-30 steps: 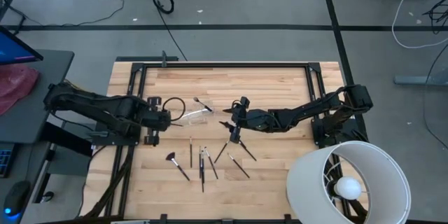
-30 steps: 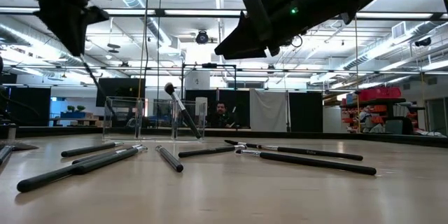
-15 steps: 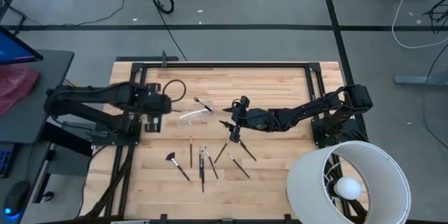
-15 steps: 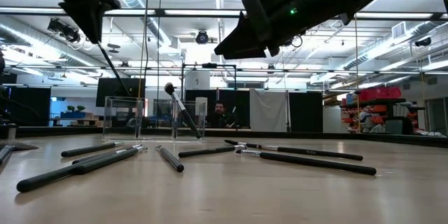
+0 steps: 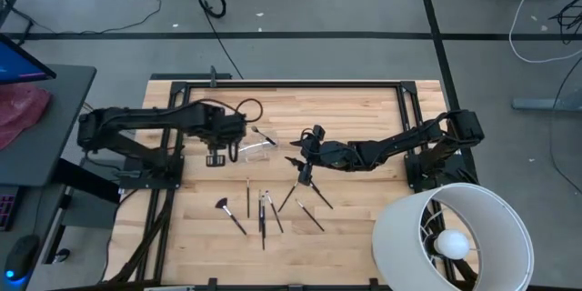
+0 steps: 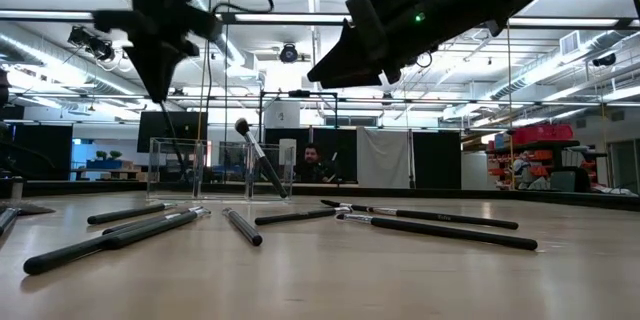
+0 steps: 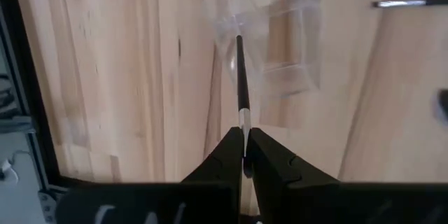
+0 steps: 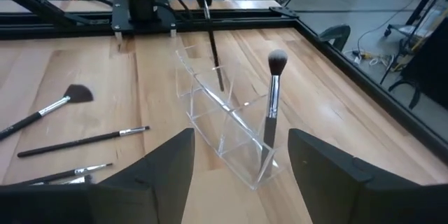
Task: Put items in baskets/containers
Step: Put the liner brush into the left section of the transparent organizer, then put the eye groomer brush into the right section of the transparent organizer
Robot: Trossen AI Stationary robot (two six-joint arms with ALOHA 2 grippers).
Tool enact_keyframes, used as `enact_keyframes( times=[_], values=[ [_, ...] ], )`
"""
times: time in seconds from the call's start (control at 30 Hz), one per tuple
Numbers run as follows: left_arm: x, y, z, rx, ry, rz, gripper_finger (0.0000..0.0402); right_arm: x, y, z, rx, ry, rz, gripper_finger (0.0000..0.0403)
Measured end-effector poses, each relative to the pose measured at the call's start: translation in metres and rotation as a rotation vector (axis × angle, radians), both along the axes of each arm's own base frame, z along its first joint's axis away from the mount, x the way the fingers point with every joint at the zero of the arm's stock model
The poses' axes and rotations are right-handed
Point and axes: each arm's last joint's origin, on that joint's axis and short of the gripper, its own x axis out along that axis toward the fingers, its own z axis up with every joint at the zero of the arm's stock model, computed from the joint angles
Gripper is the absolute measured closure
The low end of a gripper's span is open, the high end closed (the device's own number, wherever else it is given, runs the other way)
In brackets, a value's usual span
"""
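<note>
Tabletop, brush (image 7: 241,91) between left fingers (image 7: 222,157)

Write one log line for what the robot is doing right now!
left gripper: shut on brush, over clear container | right gripper: open, waiting | loose brushes: on table

On the pale striped wood-plank tabletop (image 5: 364,109), thin black-handled makeup brushes with silver ferrules (image 5: 263,214) lie near a clear, glinting plastic container (image 8: 227,129) and a white cylindrical lamp shade (image 5: 482,209).
</note>
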Motion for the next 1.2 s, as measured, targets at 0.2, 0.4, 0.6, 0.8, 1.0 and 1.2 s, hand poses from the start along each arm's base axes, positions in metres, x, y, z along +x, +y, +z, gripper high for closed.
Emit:
enact_keyframes(
  times=[0.2,0.4,0.6,0.8,1.0,1.2],
  values=[
    [0.01,0.01,-0.015,-0.009,0.059,0.031,0.0358,-0.001,0.001,-0.002,0.008,0.015,-0.003,0.0167],
    [0.012,0.011,-0.018,-0.003,0.073,0.034,0.0288,-0.007,0.006,-0.012,0.105,0.098,-0.042,0.0167],
    [0.006,0.003,-0.006,0.026,0.091,-0.021,0.0247,-0.022,0.022,-0.034,0.217,0.19,-0.098,0.0167],
    [0.011,-0.006,0.027,0.049,-0.02,-0.061,0.0243,-0.042,0.027,-0.069,0.178,0.103,-0.277,0.0167],
    [0.02,-0.01,0.052,0.071,-0.175,-0.071,0.0254,-0.046,0.024,-0.109,0.161,0.066,-0.314,0.0167],
    [0.025,-0.01,0.058,0.091,-0.234,-0.069,0.0263,-0.028,0.03,-0.131,0.162,0.083,-0.276,0.0167]
  ],
)
